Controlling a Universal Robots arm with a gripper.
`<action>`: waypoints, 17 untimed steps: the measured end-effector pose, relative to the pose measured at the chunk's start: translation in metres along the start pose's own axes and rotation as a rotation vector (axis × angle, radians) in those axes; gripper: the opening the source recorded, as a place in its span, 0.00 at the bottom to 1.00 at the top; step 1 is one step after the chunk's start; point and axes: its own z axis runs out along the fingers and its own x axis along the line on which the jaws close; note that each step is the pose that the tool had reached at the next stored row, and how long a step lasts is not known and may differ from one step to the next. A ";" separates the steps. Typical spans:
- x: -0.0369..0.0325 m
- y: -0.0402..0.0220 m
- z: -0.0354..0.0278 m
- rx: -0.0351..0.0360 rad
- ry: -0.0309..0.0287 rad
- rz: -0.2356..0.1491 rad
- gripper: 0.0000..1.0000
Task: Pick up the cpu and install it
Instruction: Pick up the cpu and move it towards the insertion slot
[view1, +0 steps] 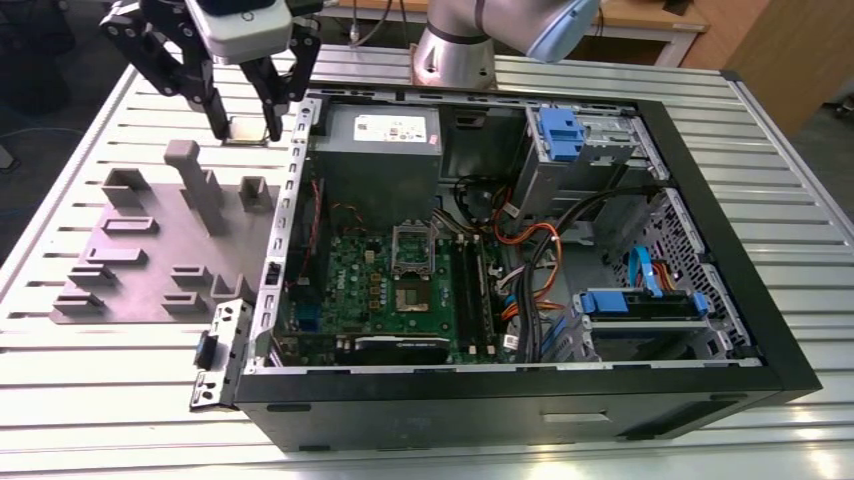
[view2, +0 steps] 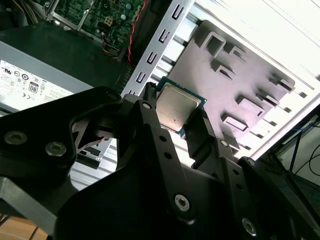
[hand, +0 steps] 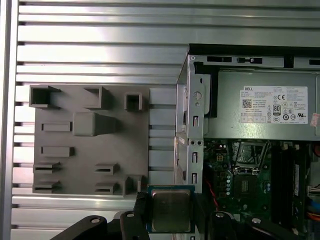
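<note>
We see the gripper (view1: 247, 127) toward the exterior view's left, at the far end of the bench (view1: 120, 400). Its jaws are clamped on the cpu (view1: 248, 133), one black finger pressing each of two opposite edges, chip sitting between the tips. In both wrist views the cpu (view2: 177, 105) (hand: 171, 210) shows its silvery-grey metal top with a thin greenish rim, lying roughly level, pinched by the gripper (view2: 175, 114) (hand: 171, 214). The cpu is outside the computer case (view1: 534, 405), over the slatted bench in the strip between the grey holder plate (view1: 134, 255) and the case's metal side wall. It's near the corner where the power supply (view1: 380, 140) sits. How high it hangs above the bench we cannot tell. The holder plate lies flat on the bench and carries several grey blocks and slots; one tall block (view1: 194, 185) stands near the gripper in the exterior view. Inside the open case we mark the green motherboard (view1: 360, 275), with the silver socket frame (view1: 414, 248) near its middle, well apart from the cpu. Dark memory sticks (view1: 467, 290) run just beside the frame on the exterior view's right, then a bundle of cables (view1: 534, 285). Blue drive brackets (view1: 561, 125) sit further to that side. The first wrist view looks down on holder plate, case wall, power supply and motherboard side by side.
</note>
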 end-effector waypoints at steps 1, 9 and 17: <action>-0.0007 0.0000 0.0000 0.0001 0.0001 0.000 0.47; -0.0074 -0.0001 0.0000 0.0000 0.0000 0.000 0.47; -0.0107 0.0000 -0.0001 0.0000 0.0000 0.000 0.47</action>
